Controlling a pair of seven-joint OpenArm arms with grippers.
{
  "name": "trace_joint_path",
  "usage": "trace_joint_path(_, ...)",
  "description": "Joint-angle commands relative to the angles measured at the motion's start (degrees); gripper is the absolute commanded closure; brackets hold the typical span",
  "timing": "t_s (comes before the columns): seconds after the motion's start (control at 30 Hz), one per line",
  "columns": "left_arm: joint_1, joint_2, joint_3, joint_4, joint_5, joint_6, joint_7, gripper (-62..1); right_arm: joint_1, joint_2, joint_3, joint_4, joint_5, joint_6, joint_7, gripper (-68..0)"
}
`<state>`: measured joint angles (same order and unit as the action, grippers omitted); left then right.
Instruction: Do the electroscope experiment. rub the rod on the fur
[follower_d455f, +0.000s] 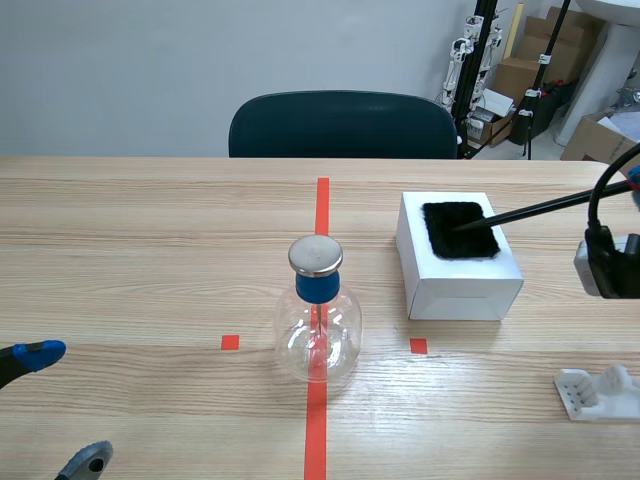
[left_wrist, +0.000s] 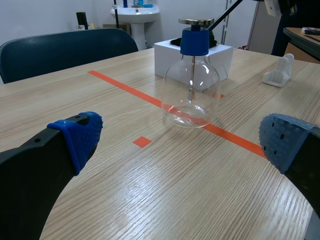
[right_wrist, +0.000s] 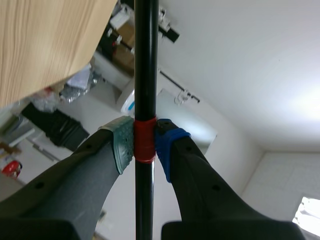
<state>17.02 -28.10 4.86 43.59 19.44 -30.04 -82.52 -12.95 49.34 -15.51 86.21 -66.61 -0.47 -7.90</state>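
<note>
Scene view: electroscope flask (follower_d455f: 318, 322) upright mid-worktop (follower_d455f: 150, 250) on the tape line, metal cap up, parked apart from the rubbing spot. White box (follower_d455f: 462, 285) at flask's 2 o'clock, not touching it, carries the black fur patch (follower_d455f: 460, 230) on top, raised so a slanted rod can reach it. Black rod (follower_d455f: 545, 207) comes in from the box's 2 o'clock, tip down on the fur; rubbing step looks in hand. White plastic stand (follower_d455f: 598, 392) at flask's 4 o'clock, probably the rod's rest. Left pincer (follower_d455f: 62, 405) low at flask's 8 o'clock, looks idle

Left wrist view: left pincer fingers wide apart, nothing between them; flask at 12 o'clock ahead, well apart, box and fur behind it

Right wrist view: right pincer (right_wrist: 144, 142) clamped on the rod at its red band (right_wrist: 144, 150), likely a grip mark; pads squeeze from both sides so the rod won't twist while rubbing
</note>
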Motion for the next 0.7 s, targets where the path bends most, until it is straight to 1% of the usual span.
trace_joint_path(0.0, 0.1, -0.5, -0.4, 0.3, -0.6, -0.1, -0.8, -62.3, 0.4, 1.2, 0.1, 0.5, -0.7, 0.1, -2.3, 0.0)
trace_joint_path(0.07, 0.1, -0.5, -0.4, 0.3, -0.6, -0.1, -0.8, -62.3, 0.4, 1.1, 0.1, 0.5, -0.7, 0.1, -2.1, 0.0)
trace_joint_path(0.13, 0.1, -0.5, -0.4, 0.3, -0.6, -0.1, -0.8, -62.3, 0.4, 1.1, 0.1, 0.5, -0.7, 0.1, 1.2, 0.0)
trace_joint_path(0.23, 0.1, -0.5, -0.4, 0.3, -0.6, -0.1, -0.8, -62.3, 0.4, 1.1, 0.1, 0.5, -0.7, 0.1, 7.8, 0.0)
trace_joint_path(0.3, 0.1, -0.5, -0.4, 0.3, -0.6, -0.1, -0.8, -62.3, 0.4, 1.1, 0.1, 0.5, -0.7, 0.1, 9.2, 0.0)
trace_joint_path(0.37, 0.1, -0.5, -0.4, 0.3, -0.6, -0.1, -0.8, -62.3, 0.4, 1.2, 0.1, 0.5, -0.7, 0.1, 8.0, 0.0)
trace_joint_path(0.47, 0.1, -0.5, -0.4, 0.3, -0.6, -0.1, -0.8, -62.3, 0.4, 1.3, 0.1, 0.5, -0.4, 0.1, 1.6, 0.0)
trace_joint_path(0.5, 0.1, -0.5, -0.4, 0.3, -0.6, -0.1, -0.8, -62.3, 0.3, 1.6, 0.1, 0.5, 0.6, 0.1, -0.6, 0.0)
trace_joint_path(0.53, 0.1, -0.5, -0.4, 0.3, -0.6, -0.1, -0.8, -62.3, 0.3, 2.0, 0.3, 0.5, 1.9, 0.1, -1.7, 0.0)
trace_joint_path(0.6, 0.1, -0.5, -0.4, 0.3, -0.6, -0.1, -0.7, -62.3, -0.2, 2.6, 1.5, 0.5, 4.7, 0.0, -1.8, 0.0)
trace_joint_path(0.67, 0.1, -0.5, -0.4, 0.3, -0.6, -0.1, -0.8, -62.3, -1.5, 3.0, 3.6, 0.9, 6.3, -1.4, -1.1, 0.0)
